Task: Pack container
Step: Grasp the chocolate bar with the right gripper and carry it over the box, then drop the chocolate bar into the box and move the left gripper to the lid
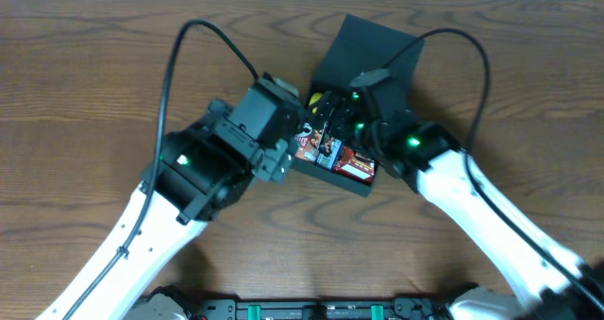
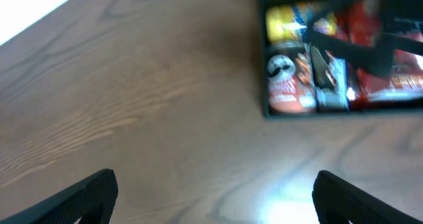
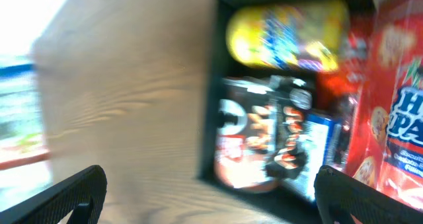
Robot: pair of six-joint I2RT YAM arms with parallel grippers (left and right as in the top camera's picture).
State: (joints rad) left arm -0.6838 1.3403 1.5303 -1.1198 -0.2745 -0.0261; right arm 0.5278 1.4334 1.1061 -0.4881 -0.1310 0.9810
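Container (image 1: 373,46) sits mid-table (image 1: 94,75), lid flipped back, snacks (image 2: 291,85) inside. Left gripper (image 2: 215,197) spread wide over bare wood beside its edge. Right gripper (image 3: 211,197) spread wide, empty, above container's rim.

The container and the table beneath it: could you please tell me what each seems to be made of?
The container: dark, matte, flat stiff panels with crisp edges, so probably rigid card or plastic. The table: brown wood grain with a soft glare patch, so wood or wood-look laminate.
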